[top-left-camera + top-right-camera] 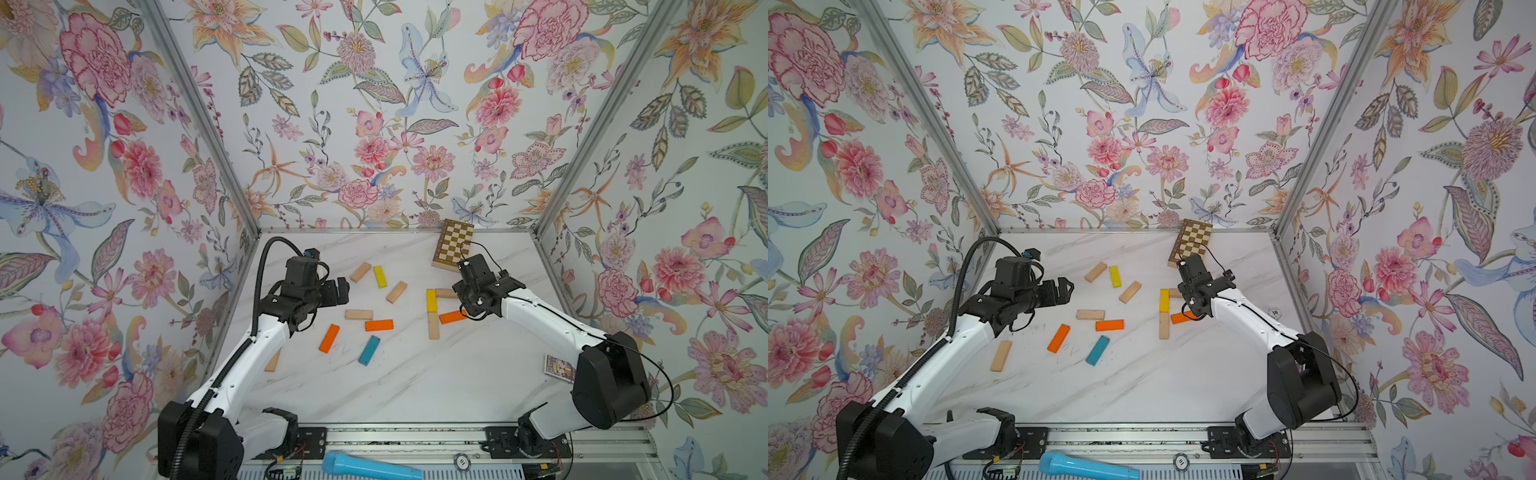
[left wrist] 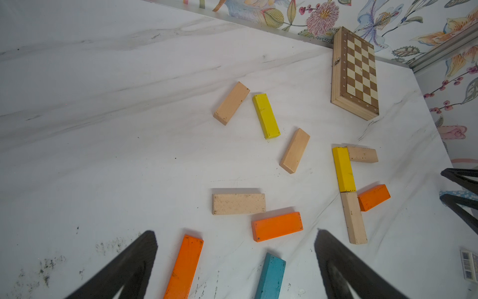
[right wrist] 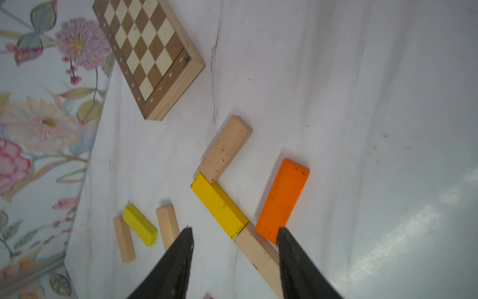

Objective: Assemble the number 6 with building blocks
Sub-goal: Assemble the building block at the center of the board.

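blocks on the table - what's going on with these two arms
The robot is laying out a 6. Four blocks lie in place: beige top bar, yellow block and beige block as stem, orange block branching off, slightly askew. The right gripper hovers open over them, empty. The left gripper is open above the loose blocks.

White grey-veined marble tabletop [image 1: 415, 382], brown-and-cream chequered wooden board [image 1: 454, 245] at one o'clock, wooden building blocks [image 2: 277, 226] in beige, orange and yellow, teal-blue wooden block [image 1: 369, 350], light-blue microphone [image 1: 370, 467] at six o'clock, pastel floral wallpaper [image 1: 374, 104]
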You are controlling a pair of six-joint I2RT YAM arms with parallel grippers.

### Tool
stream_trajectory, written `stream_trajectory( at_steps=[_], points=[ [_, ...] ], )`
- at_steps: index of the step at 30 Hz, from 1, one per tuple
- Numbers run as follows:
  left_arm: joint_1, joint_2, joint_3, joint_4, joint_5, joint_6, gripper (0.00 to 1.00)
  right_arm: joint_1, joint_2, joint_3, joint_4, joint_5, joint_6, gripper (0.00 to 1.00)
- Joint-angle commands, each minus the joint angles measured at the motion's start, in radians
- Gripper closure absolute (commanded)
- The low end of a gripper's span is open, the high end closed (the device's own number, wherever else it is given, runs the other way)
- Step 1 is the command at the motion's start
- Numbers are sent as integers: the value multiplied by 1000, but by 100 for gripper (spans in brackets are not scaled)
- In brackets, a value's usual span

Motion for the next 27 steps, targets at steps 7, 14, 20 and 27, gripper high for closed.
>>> stream_trajectory(
  at_steps=[7, 14, 20, 27],
  points=[
    [-2, 23, -40, 96, 92, 95, 1, -145, -150, -325, 271, -250, -967, 44],
    [-2, 61, 15, 94, 75, 78, 1, -211, -128, -406, 454, -469, -1097, 44],
    [-3, 80, 113, 51, 54, 68, 1, -145, -45, -313, 338, -384, -1134, 44],
    [-3, 108, 125, 84, 15, 116, 3, -108, -139, -330, 336, -413, -907, 48]
  ],
)
